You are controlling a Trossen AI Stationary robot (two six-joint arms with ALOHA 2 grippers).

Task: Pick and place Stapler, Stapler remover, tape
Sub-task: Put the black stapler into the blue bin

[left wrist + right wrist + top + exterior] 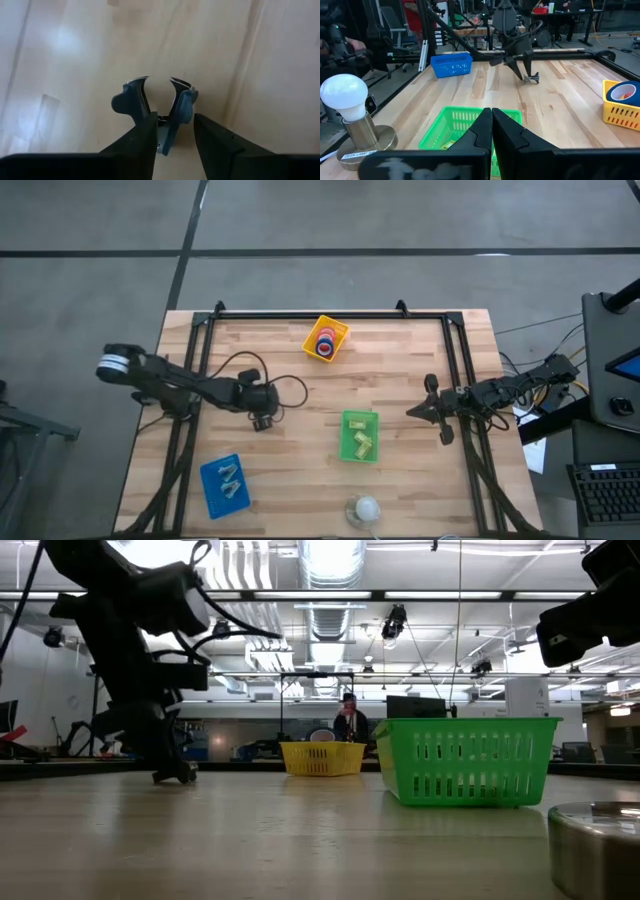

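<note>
My left gripper [263, 421] is at the table's left middle, pointing steeply down, closing on a blue stapler remover [156, 107]; its tip is low over the wood [176, 776]. My right gripper [416, 412] waits shut at the right side, holding nothing. Rolls of tape [326, 342], red and dark blue, lie in the yellow bin [340, 330]. Yellow-green staplers [362, 442] lie in the green bin [347, 452]. Two more stapler removers [230, 476] lie in the blue bin [212, 498]. My left gripper has the stapler remover's hinged end [166, 134] between its two fingers [142, 142]. The fingers come from above, slanting down. The remover's metal claws [145, 82] point away from the gripper, down at the wood. Whether the claws touch the table, I cannot tell.
A lamp with a white bulb [365, 508] on a round metal base [597, 840] stands at the near edge. A black frame [310, 313] runs along the far edge and both sides. Bare wood lies between the bins. A person [349, 722] stands in the room beyond the table.
</note>
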